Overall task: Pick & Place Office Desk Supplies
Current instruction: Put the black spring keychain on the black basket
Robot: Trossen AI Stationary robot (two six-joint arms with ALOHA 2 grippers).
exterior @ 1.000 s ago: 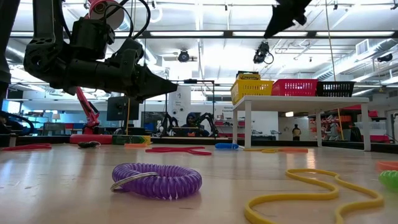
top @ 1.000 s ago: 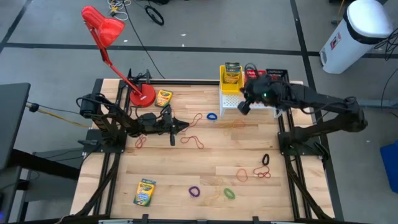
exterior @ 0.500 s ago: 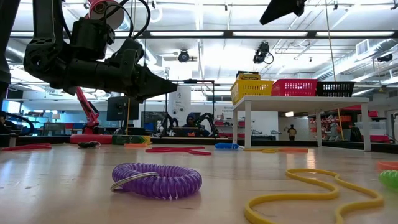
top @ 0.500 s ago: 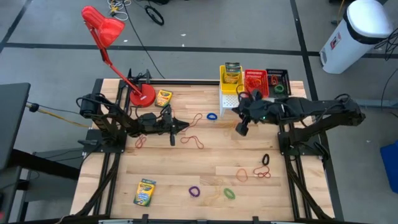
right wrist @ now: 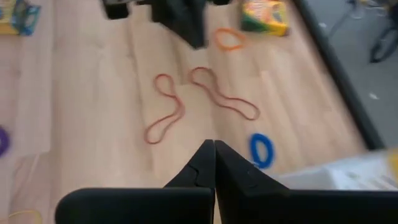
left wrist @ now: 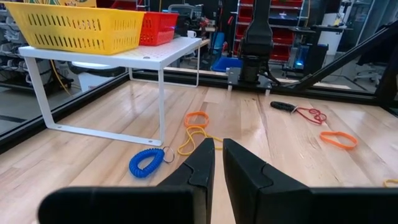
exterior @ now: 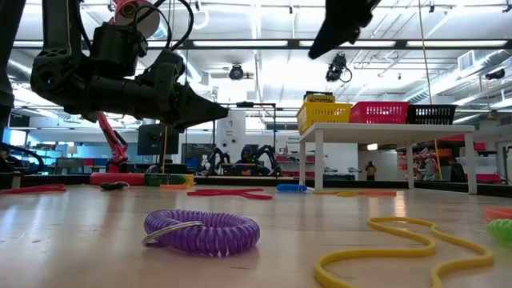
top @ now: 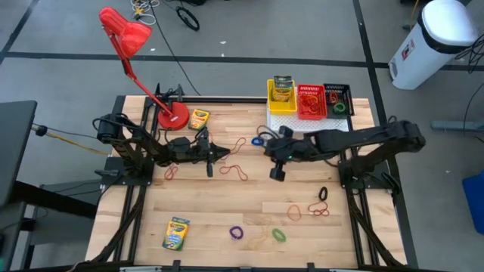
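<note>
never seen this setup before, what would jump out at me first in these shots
Probably the red desk lamp leaning over the table's far left corner, then the yellow, red and black baskets lined up on a small white stand at the far edge. Rubber-band loops in mixed colours lie scattered over the wood, with the right gripper shut above the middle, facing the left gripper.

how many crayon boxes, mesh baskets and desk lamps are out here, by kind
crayon boxes: 3
mesh baskets, yellow, red, black: 3
desk lamp: 1
total: 7
</note>
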